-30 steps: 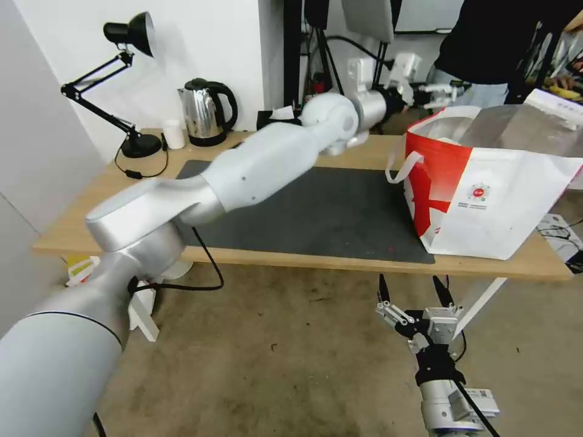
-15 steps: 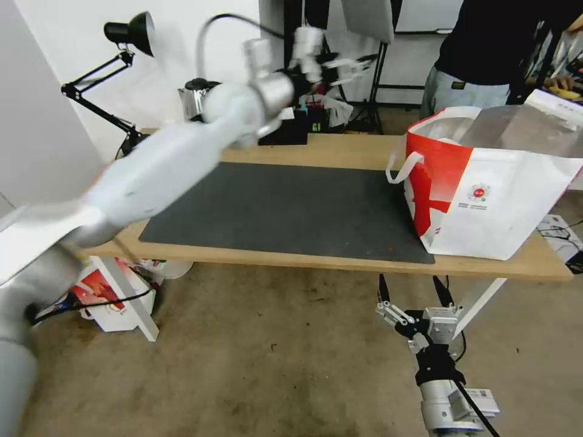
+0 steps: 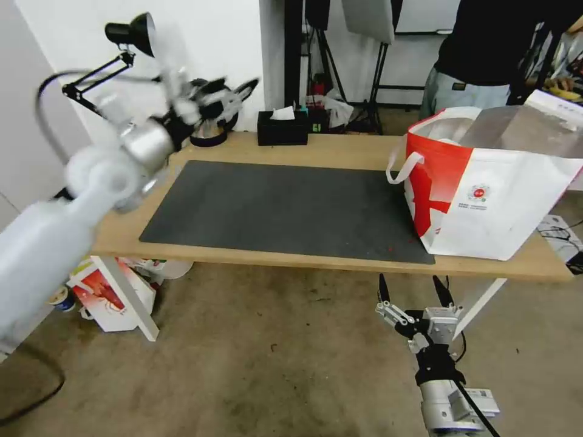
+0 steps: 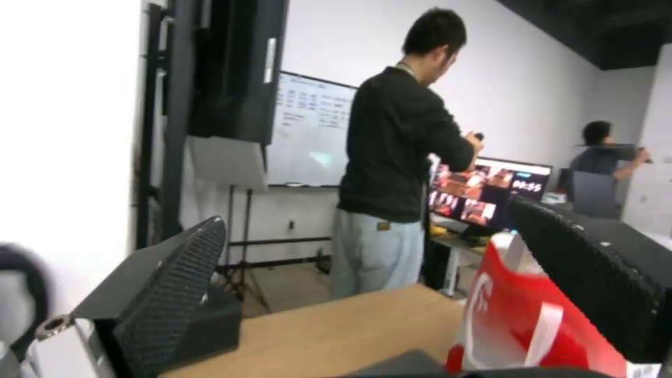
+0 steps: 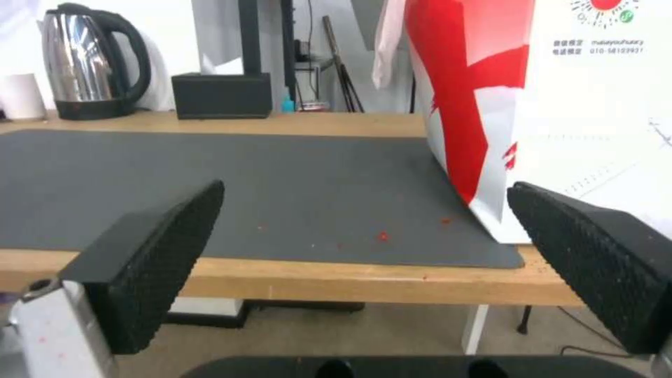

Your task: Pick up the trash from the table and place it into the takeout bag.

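The takeout bag (image 3: 486, 188), white with a red side panel (image 5: 462, 89) and foil lining, stands open on the right end of the table (image 3: 346, 152), at the edge of the dark grey mat (image 3: 285, 206). The trash is out of view; none lies on the mat. My left gripper (image 3: 234, 97) is raised over the table's back left corner, blurred and open, its fingers wide apart in the left wrist view (image 4: 367, 215), where the bag (image 4: 518, 325) shows beyond them. My right gripper (image 3: 409, 282) is held open in front of the table's front edge, a little above the table top, facing the mat and bag (image 5: 364, 190).
A steel kettle (image 5: 94, 58), a small white cup (image 5: 21, 94) and a black desk lamp (image 3: 130, 30) stand at the back left. A black tissue box (image 3: 282, 127) sits at the back middle. A red-and-white paper bag (image 3: 106, 291) lies on the floor by the left table leg.
My left arm has swung from above the takeout bag's mouth leftward across the table to the back left corner. The right arm has not moved.
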`<state>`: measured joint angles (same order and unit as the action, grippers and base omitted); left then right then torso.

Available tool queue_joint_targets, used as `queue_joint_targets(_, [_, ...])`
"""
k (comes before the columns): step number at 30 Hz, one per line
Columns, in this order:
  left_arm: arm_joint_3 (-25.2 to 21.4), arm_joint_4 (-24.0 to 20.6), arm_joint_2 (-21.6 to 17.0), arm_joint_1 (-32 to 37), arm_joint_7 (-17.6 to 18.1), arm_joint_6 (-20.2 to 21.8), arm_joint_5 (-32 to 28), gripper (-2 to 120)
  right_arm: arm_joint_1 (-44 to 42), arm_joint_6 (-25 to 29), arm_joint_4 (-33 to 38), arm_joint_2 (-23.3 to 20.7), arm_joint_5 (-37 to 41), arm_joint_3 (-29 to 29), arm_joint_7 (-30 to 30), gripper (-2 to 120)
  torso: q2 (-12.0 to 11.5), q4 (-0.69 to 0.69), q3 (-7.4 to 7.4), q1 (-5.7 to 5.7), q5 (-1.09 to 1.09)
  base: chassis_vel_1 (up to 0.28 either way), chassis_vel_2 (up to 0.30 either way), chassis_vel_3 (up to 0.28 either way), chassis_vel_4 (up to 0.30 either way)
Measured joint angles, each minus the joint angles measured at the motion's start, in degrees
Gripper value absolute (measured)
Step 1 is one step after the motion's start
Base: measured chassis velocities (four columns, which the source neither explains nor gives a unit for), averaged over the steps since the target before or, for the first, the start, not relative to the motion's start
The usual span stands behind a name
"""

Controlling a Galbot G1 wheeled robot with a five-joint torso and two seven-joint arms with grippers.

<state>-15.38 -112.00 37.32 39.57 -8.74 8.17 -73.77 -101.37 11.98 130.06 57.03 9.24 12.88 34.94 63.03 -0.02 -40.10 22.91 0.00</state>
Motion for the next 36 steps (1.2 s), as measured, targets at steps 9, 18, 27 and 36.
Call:
queue_joint_targets(9, [-19.9, -10.0, 7.6, 25.8, -2.7, -1.7, 12.2, 100, 0.0, 0.0, 0.0, 0.0, 0.0, 0.0, 0.0, 100, 0.0, 0.02, 0.0, 0.0, 0.03, 0.0, 0.0, 0.0, 0.0])
queue_joint_targets(18, [-26.1, -16.6, 16.0, 37.3, -4.0, -4.0, 22.2, 100, 0.0, 0.0, 0.0, 0.0, 0.0, 0.0, 0.0, 100, 0.0, 0.0, 0.0, 0.0, 0.02, 0.0, 0.0, 0.0, 0.0])
queue_joint_targets(27, [-30.5, -24.0, 35.5, 55.0, -5.7, -14.4, 42.6, 100, 0.0, 0.0, 0.0, 0.0, 0.0, 0.0, 0.0, 100, 0.0, 0.02, 0.0, 0.0, 0.02, 0.0, 0.0, 0.0, 0.0])
queue_joint_targets(36, [-24.1, -19.4, 46.4, 61.3, -4.4, -25.7, 52.7, 100, 0.0, 0.0, 0.0, 0.0, 0.0, 0.0, 0.0, 100, 0.0, 0.02, -0.01, 0.01, 0.01, 0.0, 0.0, 0.0, 0.0])
